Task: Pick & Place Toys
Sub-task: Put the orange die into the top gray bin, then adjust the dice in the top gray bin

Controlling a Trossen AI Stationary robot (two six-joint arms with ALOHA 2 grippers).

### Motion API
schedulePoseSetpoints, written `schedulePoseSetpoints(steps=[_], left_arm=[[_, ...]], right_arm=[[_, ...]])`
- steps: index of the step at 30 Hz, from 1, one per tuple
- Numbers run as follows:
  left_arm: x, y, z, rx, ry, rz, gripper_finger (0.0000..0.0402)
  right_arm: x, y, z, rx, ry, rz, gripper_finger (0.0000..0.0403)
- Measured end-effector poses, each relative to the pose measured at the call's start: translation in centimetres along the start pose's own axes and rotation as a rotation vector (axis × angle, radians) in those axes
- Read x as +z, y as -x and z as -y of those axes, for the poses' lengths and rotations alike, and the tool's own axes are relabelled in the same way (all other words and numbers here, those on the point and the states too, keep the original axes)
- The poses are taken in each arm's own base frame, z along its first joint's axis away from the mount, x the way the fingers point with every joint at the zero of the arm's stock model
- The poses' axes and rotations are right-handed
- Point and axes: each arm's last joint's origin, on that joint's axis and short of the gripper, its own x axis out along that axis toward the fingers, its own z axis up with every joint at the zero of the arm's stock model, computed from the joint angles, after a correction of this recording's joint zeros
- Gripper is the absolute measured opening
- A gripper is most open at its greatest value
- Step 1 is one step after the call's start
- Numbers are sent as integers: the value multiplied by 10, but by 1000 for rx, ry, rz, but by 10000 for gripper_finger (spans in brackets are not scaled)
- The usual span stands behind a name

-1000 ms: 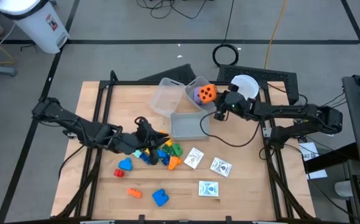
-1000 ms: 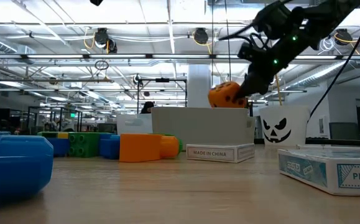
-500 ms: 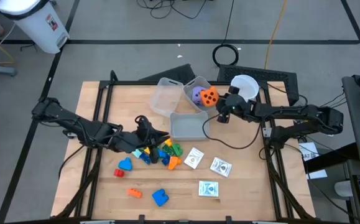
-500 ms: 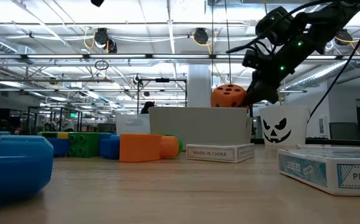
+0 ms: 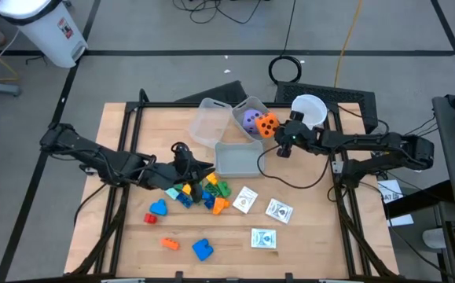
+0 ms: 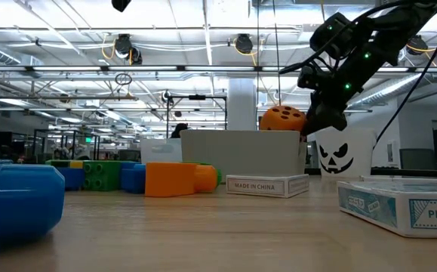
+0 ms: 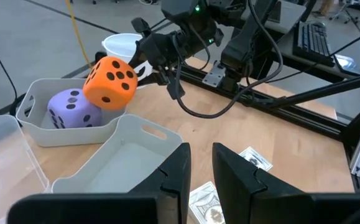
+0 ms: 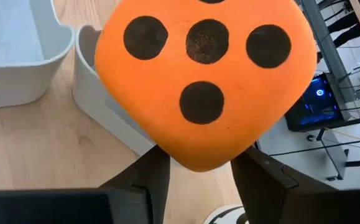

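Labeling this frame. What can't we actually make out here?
- Left gripper, high view: whether it grips anything; arm and block pile overlap.
- Purple die, low view: hidden behind bin wall.
- Card patterns, high view: too small.
- Right gripper, right wrist view: orange die covers the fingertips.

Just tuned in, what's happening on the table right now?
The right gripper is shut on the orange die, holding it above the rim of the light grey bin where the purple die already sits. The left gripper hovers empty over the pile of building blocks near the middle of the table, its fingers nearly closed. Three white cards and a few loose blocks lie out on the wood.
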Motion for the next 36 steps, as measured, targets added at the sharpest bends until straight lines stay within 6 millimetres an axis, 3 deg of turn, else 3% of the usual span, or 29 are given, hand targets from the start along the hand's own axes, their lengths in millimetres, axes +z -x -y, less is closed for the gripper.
schedulePoseSetpoints(steps=[7, 17, 31, 36], left_arm=[[0, 0, 0, 0, 1, -1, 72], [0, 0, 0, -1, 3, -4, 72], [0, 0, 0, 0, -2, -4, 72], [0, 0, 0, 2, -11, -3, 72]], right_arm=[[2, 8, 0, -31, 14, 11, 146], [9, 34, 9, -66, -25, 120, 146], [17, 40, 17, -107, -80, 222, 146], [31, 46, 23, -90, -99, 350, 146]])
